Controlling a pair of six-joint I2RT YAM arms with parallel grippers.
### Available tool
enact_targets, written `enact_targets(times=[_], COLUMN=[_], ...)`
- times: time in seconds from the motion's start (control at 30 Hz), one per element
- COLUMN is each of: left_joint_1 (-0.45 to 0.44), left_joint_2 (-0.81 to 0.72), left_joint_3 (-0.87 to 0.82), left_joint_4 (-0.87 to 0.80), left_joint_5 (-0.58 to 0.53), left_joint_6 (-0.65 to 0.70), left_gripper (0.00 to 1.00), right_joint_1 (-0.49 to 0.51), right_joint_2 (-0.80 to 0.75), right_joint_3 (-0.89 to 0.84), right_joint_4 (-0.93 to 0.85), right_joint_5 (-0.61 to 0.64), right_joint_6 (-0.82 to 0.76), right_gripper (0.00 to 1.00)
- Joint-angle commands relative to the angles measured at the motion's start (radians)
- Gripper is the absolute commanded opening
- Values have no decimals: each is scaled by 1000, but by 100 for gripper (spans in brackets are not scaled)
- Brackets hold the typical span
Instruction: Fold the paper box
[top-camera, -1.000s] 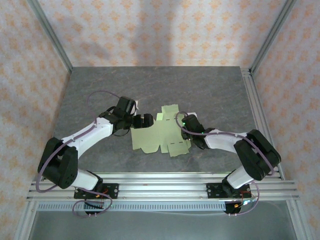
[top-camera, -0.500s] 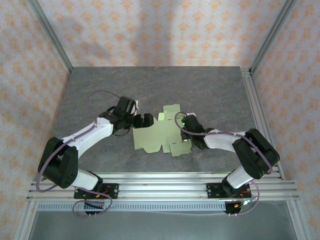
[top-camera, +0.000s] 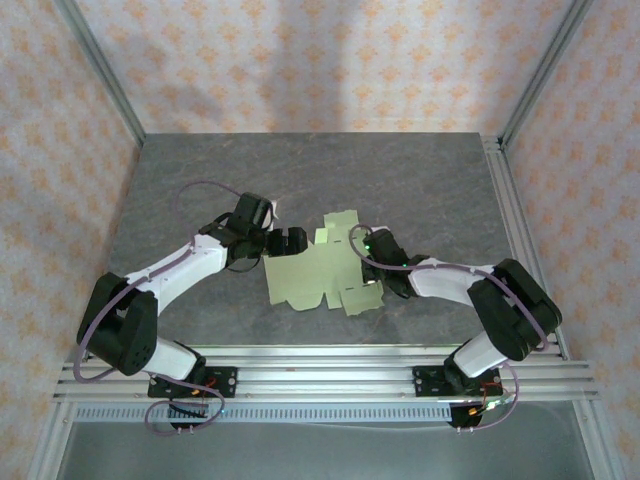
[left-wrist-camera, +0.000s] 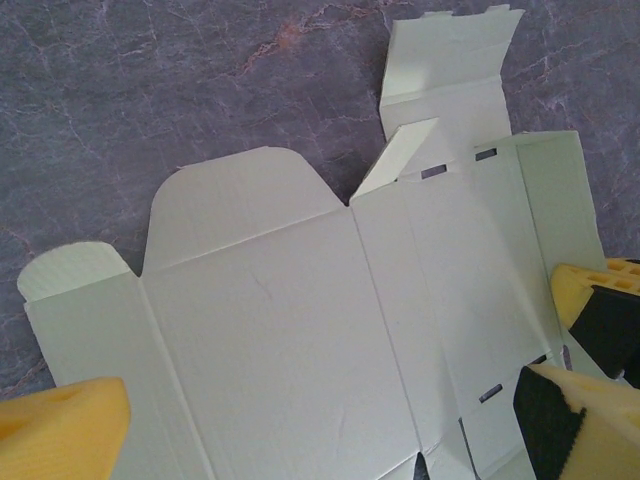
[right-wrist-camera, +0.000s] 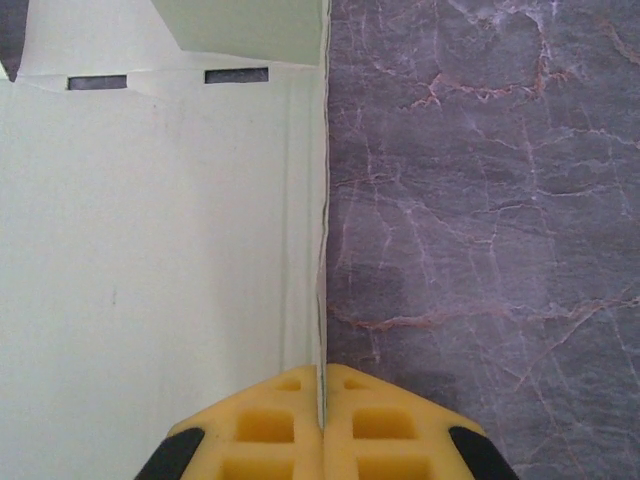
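At the centre of the top view, the paper box (top-camera: 312, 268) lies unfolded on the grey tabletop (top-camera: 200, 170), its right edge pinched by the clenched right claw (right-wrist-camera: 322, 395), with the left claw (top-camera: 291, 242) released at its upper left.

left claw (top-camera: 287, 242) agape, right claw (right-wrist-camera: 322, 395) pinched tight

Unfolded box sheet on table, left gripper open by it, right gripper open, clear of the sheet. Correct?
No: the right gripper is shut on the edge of the paper box, per the right wrist view. The rest holds: sheet unfolded, left gripper open.
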Motion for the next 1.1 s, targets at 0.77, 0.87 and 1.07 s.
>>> enact_targets(times=[0.77,0.87,1.07], left_joint_1=[96,117,157], left_joint_2=[-33,-25,-3], left_joint_3=[35,46,85], left_joint_4=[95,99,111], left_joint_5=[-79,-75,-72], left_joint_6=[-110,-115,-97], left_gripper=[100,100,100], right_joint_1=[260,292,350], right_joint_2=[37,72,118], right_joint_3=[278,264,210], right_joint_4=[-263,-194,45], right_joint_5=[889,938,1013], right_joint_6=[-701,-779,-973], right_gripper=[0,0,0])
